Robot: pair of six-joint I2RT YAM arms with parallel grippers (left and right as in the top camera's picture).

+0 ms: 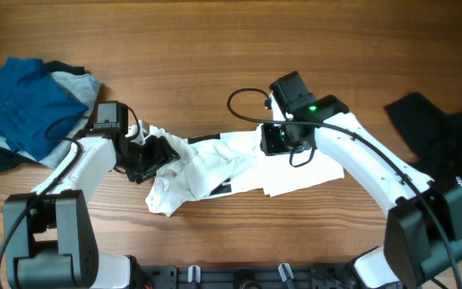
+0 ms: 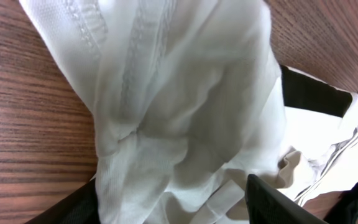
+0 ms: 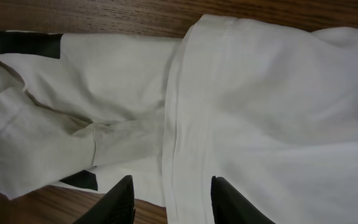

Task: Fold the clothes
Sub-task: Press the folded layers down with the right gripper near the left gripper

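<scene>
White T-shirt (image 1: pixel 239 164) lies crumpled across the middle of the worktop (image 1: pixel 215 40), black bar print (image 3: pixel 27 43) showing. Left fingers (image 2: pixel 272 202) are at its bunched left end, spread apart with white cloth filling the gap; can't tell if they're pinching it or loose. Right fingers (image 3: pixel 120 202) are over the shirt's upper right part, parted, released — a hem seam runs flat between them, nothing grasped. Black garment (image 1: pixel 435 132) far right, well apart from the shirt. Blue-and-grey clothes pile (image 1: pixel 22 100) far left.

The white T-shirt (image 1: pixel 247 164) lies crumpled mid-frame, black bar print showing; the black garment (image 1: pixel 435 132) sits heaped at the right edge.
</scene>
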